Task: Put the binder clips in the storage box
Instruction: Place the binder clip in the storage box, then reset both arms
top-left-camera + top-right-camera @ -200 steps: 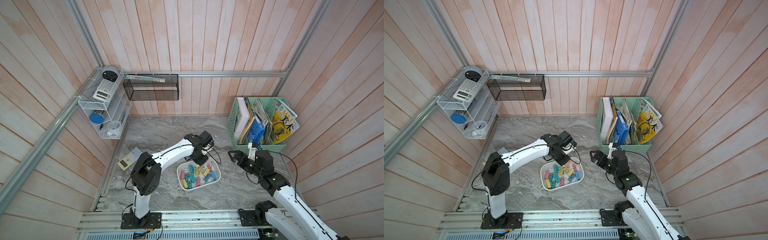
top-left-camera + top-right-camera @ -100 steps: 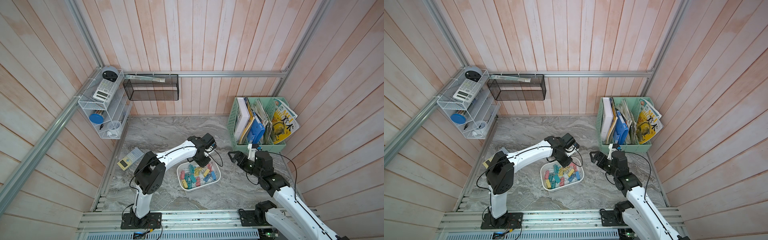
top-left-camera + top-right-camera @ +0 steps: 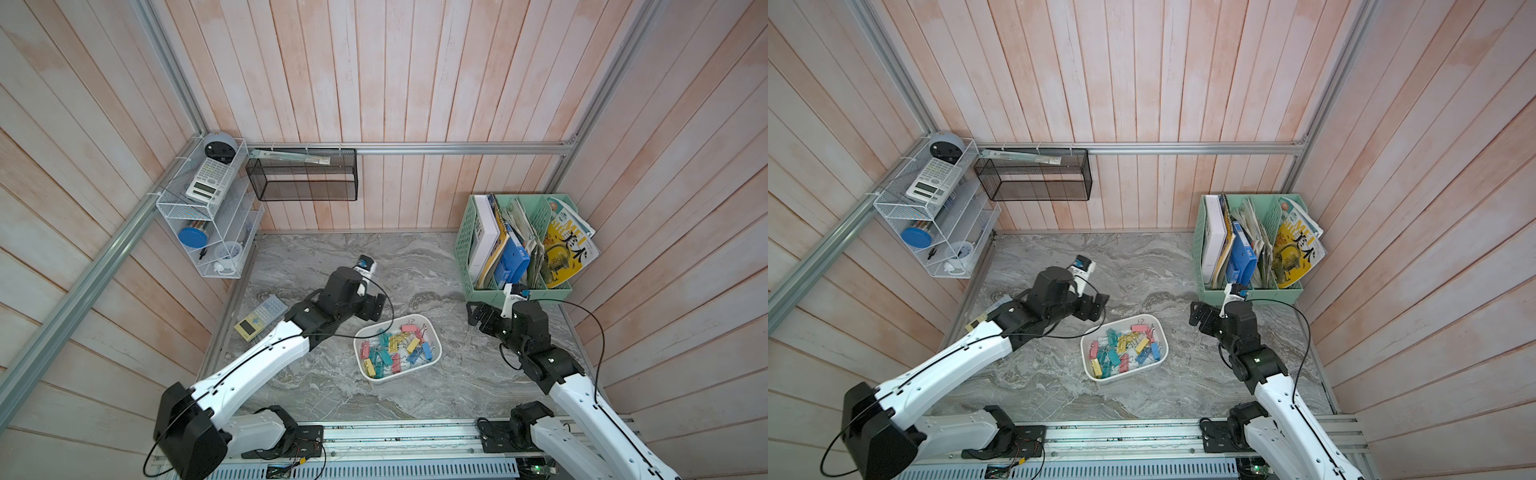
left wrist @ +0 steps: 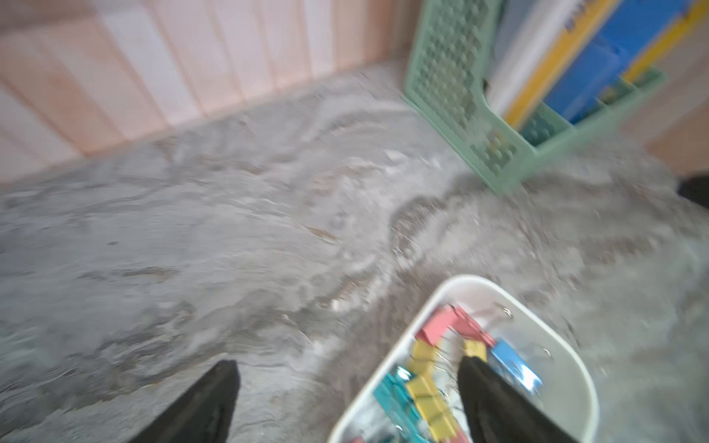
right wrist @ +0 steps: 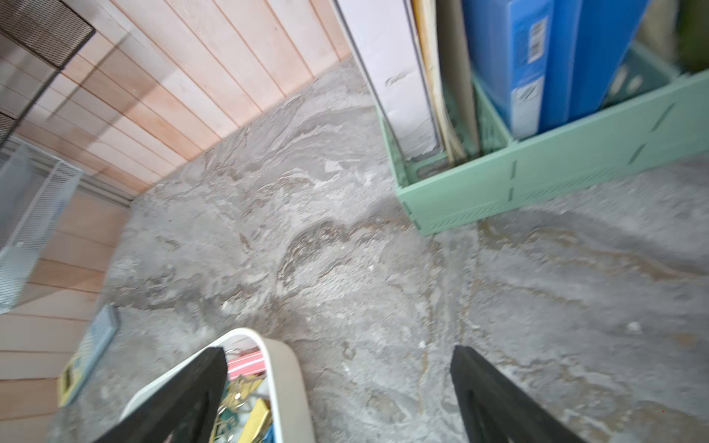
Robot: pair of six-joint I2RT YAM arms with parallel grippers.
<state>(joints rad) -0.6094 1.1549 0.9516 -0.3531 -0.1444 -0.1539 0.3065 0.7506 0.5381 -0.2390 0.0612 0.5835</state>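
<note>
Left tool point(image 3: 371, 309) hangs with its jaws spread wide, just above the far left corner of the storage box point(image 3: 368, 333). Right tool point(image 3: 478, 318) is spread wide too, off to the right of the box, above the grey marbled table point(image 3: 332, 257). Binder clips point(image 3: 395, 349) in pink, teal, yellow and blue lie heaped inside the white box, mid-table. 1 green file basket point(image 3: 515, 297) stands far right.

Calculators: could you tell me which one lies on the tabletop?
The yellow-and-blue calculator, flat on the table; the white calculator sits in the wire shelf.
</note>
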